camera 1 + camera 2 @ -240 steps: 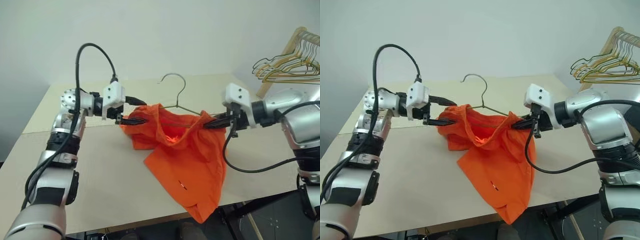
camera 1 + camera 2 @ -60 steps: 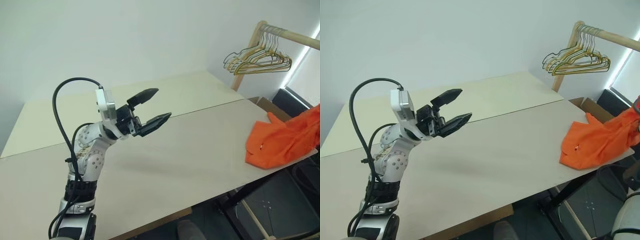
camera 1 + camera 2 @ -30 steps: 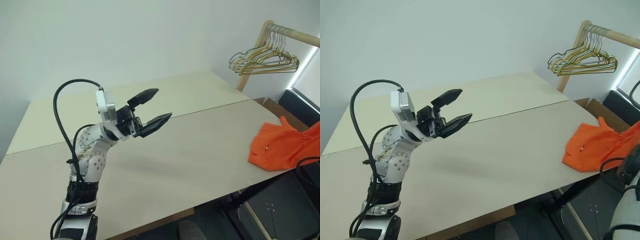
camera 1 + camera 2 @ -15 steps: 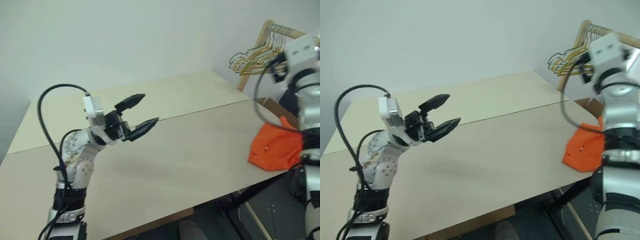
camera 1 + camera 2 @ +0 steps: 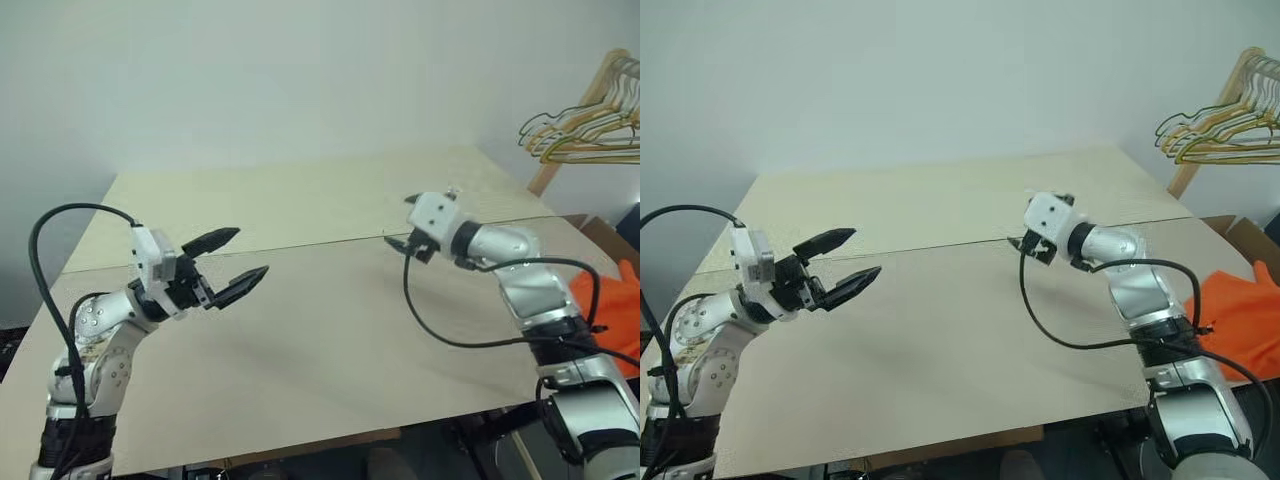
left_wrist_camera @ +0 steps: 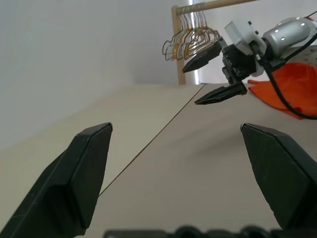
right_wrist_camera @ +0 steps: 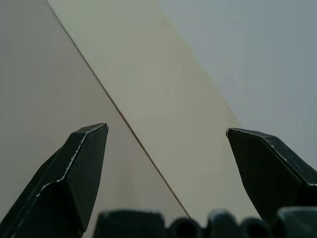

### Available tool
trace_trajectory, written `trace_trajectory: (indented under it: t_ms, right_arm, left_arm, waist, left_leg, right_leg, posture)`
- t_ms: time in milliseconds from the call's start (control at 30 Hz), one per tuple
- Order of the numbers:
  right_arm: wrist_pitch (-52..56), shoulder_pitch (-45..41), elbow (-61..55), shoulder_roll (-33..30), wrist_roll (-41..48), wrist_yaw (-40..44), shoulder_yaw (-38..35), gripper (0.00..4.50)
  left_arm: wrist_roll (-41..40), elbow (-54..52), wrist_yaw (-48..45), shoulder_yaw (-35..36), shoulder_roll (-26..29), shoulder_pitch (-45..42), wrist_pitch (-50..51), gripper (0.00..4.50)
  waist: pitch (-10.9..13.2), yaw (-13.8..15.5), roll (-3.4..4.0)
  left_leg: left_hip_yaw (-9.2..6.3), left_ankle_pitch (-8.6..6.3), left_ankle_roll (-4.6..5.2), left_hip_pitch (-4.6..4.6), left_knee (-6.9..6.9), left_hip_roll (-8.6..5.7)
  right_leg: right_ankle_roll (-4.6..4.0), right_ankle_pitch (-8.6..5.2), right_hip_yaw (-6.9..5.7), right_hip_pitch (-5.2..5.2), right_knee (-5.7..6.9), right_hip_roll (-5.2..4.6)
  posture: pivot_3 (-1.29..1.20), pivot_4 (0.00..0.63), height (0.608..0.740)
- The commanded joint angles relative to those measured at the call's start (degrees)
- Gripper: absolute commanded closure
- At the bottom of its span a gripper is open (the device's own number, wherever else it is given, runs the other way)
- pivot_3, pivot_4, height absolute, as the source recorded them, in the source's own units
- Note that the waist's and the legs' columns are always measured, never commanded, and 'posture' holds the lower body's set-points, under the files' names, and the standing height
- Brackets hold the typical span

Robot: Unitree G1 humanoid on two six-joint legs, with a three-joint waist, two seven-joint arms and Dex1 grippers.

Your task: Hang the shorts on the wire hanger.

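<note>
The orange shorts (image 5: 612, 308) lie crumpled at the table's right edge, partly cut off by the picture and behind my right forearm. They also show in the left wrist view as the shorts (image 6: 290, 88). The wire hanger is out of view. My left gripper (image 5: 252, 250) hovers open and empty over the left part of the table (image 5: 330, 330). My right gripper (image 5: 397, 220) is open and empty above the middle seam, pointing left, well away from the shorts. Its fingers (image 7: 74, 168) frame bare tabletop.
A bunch of gold and green wire hangers (image 5: 585, 135) hangs on a wooden rack (image 5: 560, 150) at the far right behind the table. A seam (image 5: 300, 248) runs across the tabletop. A black cable (image 5: 440, 320) loops under my right arm.
The camera has swung left. My right arm came down from beside the rack and swept left over the table's middle. My left gripper sank and moved left. Both stay open.
</note>
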Motion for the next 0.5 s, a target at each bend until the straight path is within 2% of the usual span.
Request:
trace_trajectory:
  t_ms: [33,500]
  right_arm:
    - [-1.3,1.4,-4.1,-2.3,-0.1,3.3,-1.1,0.07]
    - [0.0,5.1,-6.4,-2.1,-2.3,3.6,-1.6,0.07]
  left_arm:
    - [0.3,-2.0,1.3,0.2,0.6,0.3,1.1,0.0]
    - [1.1,-1.5,2.1,0.0,0.7,1.8,2.4,0.0]
  waist:
    - [0.0,0.5,-0.02]
    - [0.1,1.9,-0.34]
  left_leg:
    - [-0.01,0.02,-0.05,0.0,-0.02,0.01]
    - [-0.21,0.27,-0.52,0.04,-0.01,0.14]
  right_leg:
    - [-0.03,-0.02,-0.08,0.01,0.01,0.01]
    - [-0.51,-0.16,-0.45,0.01,0.17,0.1]
  posture:
    - [0.05,0.0,0.74]
    - [0.07,0.0,0.74]
